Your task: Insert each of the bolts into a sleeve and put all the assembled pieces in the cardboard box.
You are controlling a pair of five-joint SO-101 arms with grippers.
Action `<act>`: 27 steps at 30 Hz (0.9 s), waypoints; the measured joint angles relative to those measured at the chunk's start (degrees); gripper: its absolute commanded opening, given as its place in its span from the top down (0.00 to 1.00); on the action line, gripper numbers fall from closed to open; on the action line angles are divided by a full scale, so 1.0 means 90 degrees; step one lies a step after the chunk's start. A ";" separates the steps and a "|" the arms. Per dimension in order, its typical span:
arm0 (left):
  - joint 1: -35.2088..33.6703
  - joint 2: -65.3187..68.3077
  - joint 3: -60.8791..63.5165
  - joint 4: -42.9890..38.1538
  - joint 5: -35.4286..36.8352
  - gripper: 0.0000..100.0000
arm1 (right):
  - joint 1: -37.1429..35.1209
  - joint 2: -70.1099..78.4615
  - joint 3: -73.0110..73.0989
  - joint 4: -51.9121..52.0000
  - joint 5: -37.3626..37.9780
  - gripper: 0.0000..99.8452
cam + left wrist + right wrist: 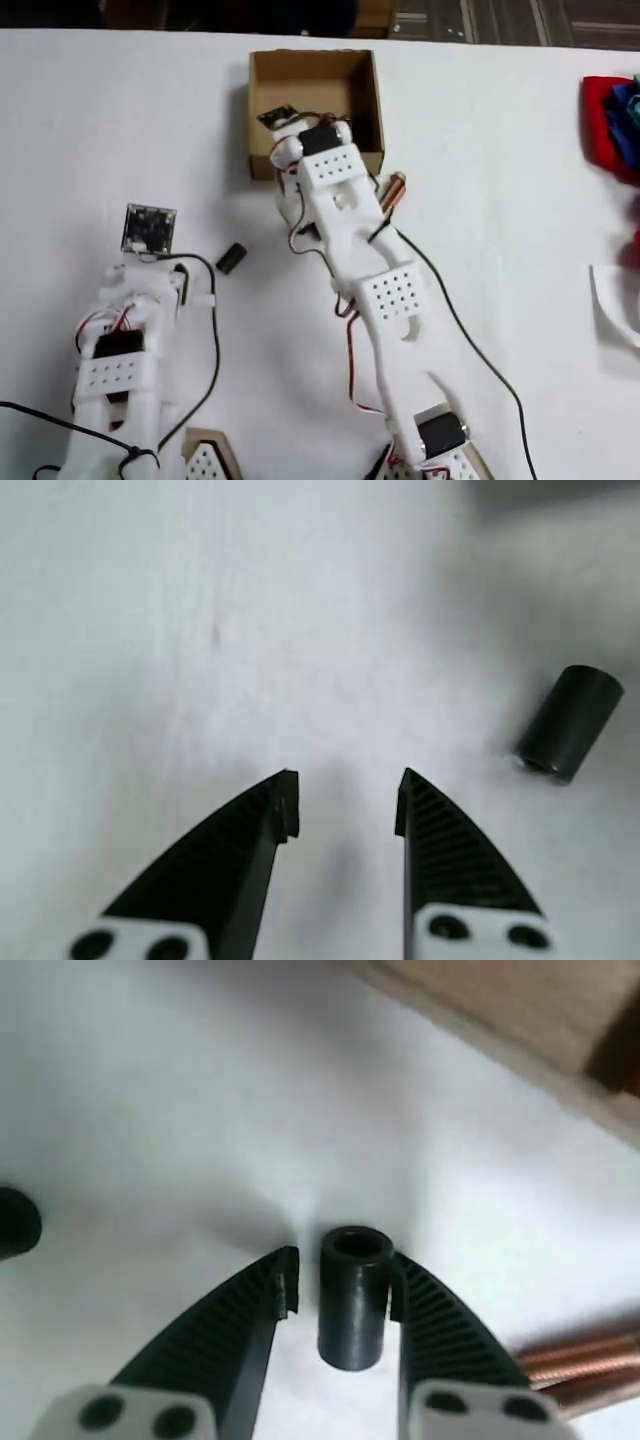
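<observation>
Two end effectors, both spread. The right end effector (345, 1280) straddles a sleeve (354, 1300) lying on its side near the cardboard box (500, 1010): grasp step, likely. Next, close squarely without turning it. The left end effector (345, 800) hangs empty beside a second sleeve (570, 723).

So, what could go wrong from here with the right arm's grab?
The sleeve lies on its side inside the open right pincer, with a wider gap on the left. An uneven close could turn it. The copper bolts lie close beside the pincer and might get nudged and roll away.
</observation>
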 measured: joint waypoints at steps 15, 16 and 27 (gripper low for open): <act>-0.0010 0.0000 0.0000 0.0000 0.0000 0.82 | 0.0088 -0.0352 0.0498 0.0010 0.0264 0.84; -0.0020 0.0000 0.0000 0.0000 0.0000 0.82 | 0.0088 -0.0420 0.0615 0.0010 0.0274 0.83; 0.0000 0.0000 0.0000 0.0000 0.0000 0.82 | 0.0088 -0.0557 0.0977 -0.0088 0.0274 0.84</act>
